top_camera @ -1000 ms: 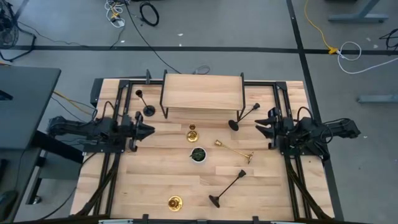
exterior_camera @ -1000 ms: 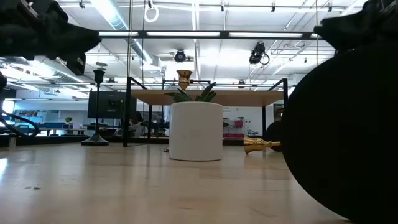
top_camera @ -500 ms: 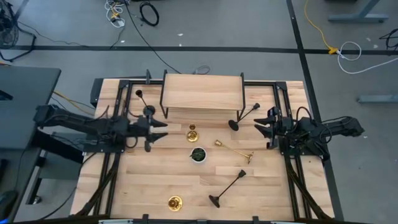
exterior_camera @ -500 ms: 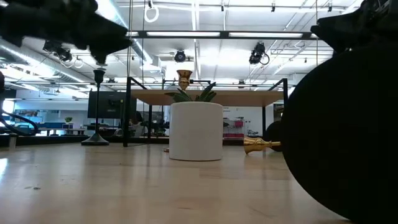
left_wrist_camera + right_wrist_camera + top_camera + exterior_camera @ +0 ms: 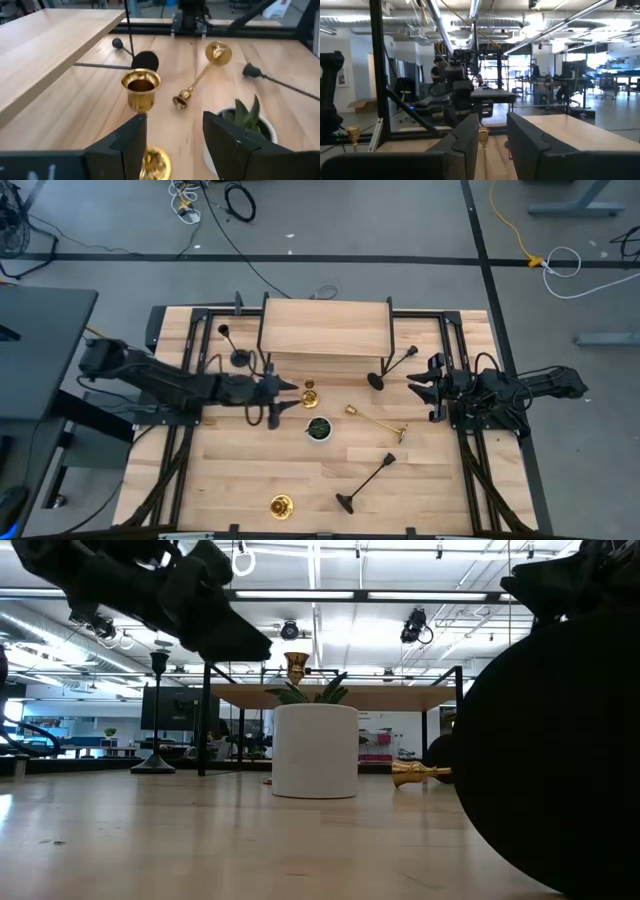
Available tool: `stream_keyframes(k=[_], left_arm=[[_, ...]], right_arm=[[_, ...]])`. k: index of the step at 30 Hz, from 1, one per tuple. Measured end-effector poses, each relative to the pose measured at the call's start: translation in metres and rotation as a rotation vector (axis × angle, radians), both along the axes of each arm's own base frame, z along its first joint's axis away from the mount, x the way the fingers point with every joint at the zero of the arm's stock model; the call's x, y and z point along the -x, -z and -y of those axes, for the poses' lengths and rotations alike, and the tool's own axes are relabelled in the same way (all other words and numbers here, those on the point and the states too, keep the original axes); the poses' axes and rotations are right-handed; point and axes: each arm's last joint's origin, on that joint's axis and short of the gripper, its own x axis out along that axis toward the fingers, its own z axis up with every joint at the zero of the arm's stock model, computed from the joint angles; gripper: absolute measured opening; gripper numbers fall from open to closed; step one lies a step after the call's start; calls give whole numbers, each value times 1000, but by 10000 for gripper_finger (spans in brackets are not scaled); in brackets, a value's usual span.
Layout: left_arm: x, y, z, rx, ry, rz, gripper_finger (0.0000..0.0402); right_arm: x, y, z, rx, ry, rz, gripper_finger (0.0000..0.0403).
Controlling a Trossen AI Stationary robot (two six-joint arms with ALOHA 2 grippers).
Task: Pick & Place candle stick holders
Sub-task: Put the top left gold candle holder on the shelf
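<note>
My left gripper (image 5: 288,393) is open, reaching over the table's middle, level with the cup of an upright gold candle stick holder (image 5: 309,393). In the left wrist view that holder (image 5: 141,91) stands on its round base just ahead of one finger, untouched. Another gold holder (image 5: 378,423) lies on its side, and a third (image 5: 282,505) stands near the front edge. One black holder (image 5: 232,345) stands at the shelf's left, one (image 5: 394,367) leans at its right, and one (image 5: 365,483) lies near the front. My right gripper (image 5: 418,387) waits open at the right.
A raised wooden shelf (image 5: 325,328) on a black frame stands at the table's far middle. A small white bowl with a green plant (image 5: 318,428) sits just nearside of the upright gold holder, close to my left gripper. Bare wood lies at the front left.
My left gripper has travelled toward the table's right edge, from the left side to just beside the upright gold holder, and its fingers have opened on the way. No holder has moved.
</note>
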Motion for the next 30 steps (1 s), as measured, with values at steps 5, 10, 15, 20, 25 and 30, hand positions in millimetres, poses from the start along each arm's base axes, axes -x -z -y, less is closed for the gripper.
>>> stream_keyframes(k=[5, 10, 15, 20, 25, 30], left_arm=[[-10, 12, -1, 6, -42, -10, 197], [-17, 26, -7, 26, -126, -30, 197], [-25, 36, -14, 65, -138, -4, 197], [-32, 46, -19, 77, -129, 11, 197], [-36, 57, -22, 78, -140, 13, 197], [-39, 63, -24, 77, -152, 26, 196]], right_arm=[[0, 0, 0, 1, -1, -3, 103], [0, 1, 0, 2, 0, -12, 103], [0, 1, 0, 2, -1, -12, 103], [0, 1, 0, 2, 0, -12, 103], [0, 1, 0, 2, 0, -12, 103], [0, 1, 0, 2, 1, -12, 103]])
